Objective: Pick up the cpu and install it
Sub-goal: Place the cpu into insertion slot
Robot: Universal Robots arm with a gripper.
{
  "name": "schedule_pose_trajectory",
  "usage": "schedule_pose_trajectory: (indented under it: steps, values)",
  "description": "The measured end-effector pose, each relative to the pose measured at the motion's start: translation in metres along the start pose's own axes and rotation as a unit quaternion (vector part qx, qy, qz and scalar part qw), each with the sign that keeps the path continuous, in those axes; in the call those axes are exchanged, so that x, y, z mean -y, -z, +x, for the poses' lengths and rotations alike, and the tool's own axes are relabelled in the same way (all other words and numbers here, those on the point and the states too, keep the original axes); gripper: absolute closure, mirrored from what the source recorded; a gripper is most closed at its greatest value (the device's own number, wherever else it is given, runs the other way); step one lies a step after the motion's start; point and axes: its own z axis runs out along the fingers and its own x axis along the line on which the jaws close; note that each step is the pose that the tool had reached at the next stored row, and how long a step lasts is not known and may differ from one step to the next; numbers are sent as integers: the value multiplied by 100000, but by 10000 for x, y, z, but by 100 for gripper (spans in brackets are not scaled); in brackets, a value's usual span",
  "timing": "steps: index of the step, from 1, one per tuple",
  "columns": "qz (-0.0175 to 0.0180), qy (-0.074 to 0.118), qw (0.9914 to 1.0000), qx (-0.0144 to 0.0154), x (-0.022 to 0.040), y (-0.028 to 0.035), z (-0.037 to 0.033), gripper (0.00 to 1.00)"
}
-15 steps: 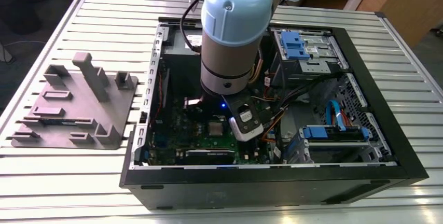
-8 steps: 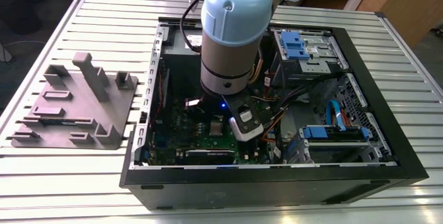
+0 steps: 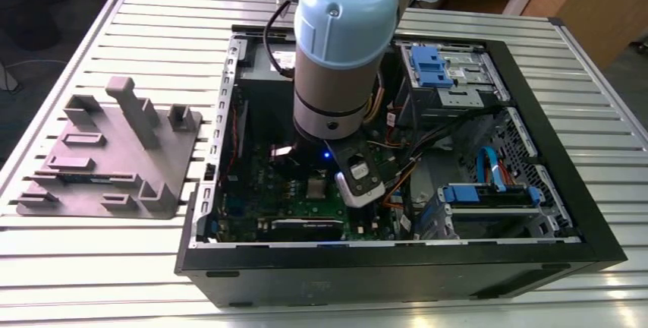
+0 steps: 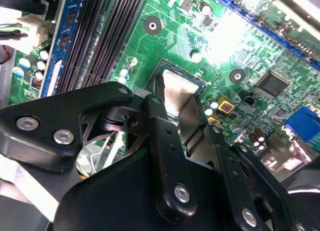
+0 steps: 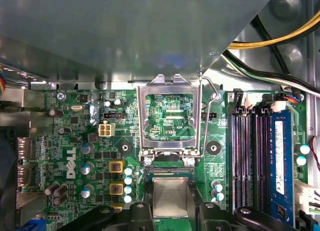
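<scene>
The cpu (image 5: pixel 170 195), a small silver-grey square, sits low over the motherboard's socket (image 5: pixel 169 170) between my gripper's (image 5: pixel 170 213) two black fingers (image 5: pixel 137 212), which press against its opposite edges. In the second wrist view the cpu (image 4: pixel 179 91) lies inside the dark socket frame, with the gripper (image 4: pixel 176 111) shut on it and the fingers covering its near part. The socket's metal load plate (image 5: pixel 170 116) stands swung open beyond it. In the exterior view my gripper (image 3: pixel 351 190) reaches down into the open computer case (image 3: pixel 567 252), over the green motherboard (image 3: pixel 294 191).
Black memory slots (image 5: pixel 250 156) run beside the socket, next to a blue memory module. Yellow and black cables (image 5: pixel 280 36) cross the case by a grey metal wall (image 5: pixel 125 36). Blue drive brackets (image 3: pixel 486 195) fill the case's other side. A grey plastic tray (image 3: pixel 111 153) lies on the slatted table at the exterior view's left.
</scene>
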Motion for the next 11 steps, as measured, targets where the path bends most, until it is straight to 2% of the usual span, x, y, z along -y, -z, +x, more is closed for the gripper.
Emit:
schedule_pose_trajectory:
  steps: [10, 11]
  values:
    - [-11, -2, 100000, 9, 2, -2, -4, 60]
    - [-7, -1, 100000, 6, 2, -2, -4, 54]
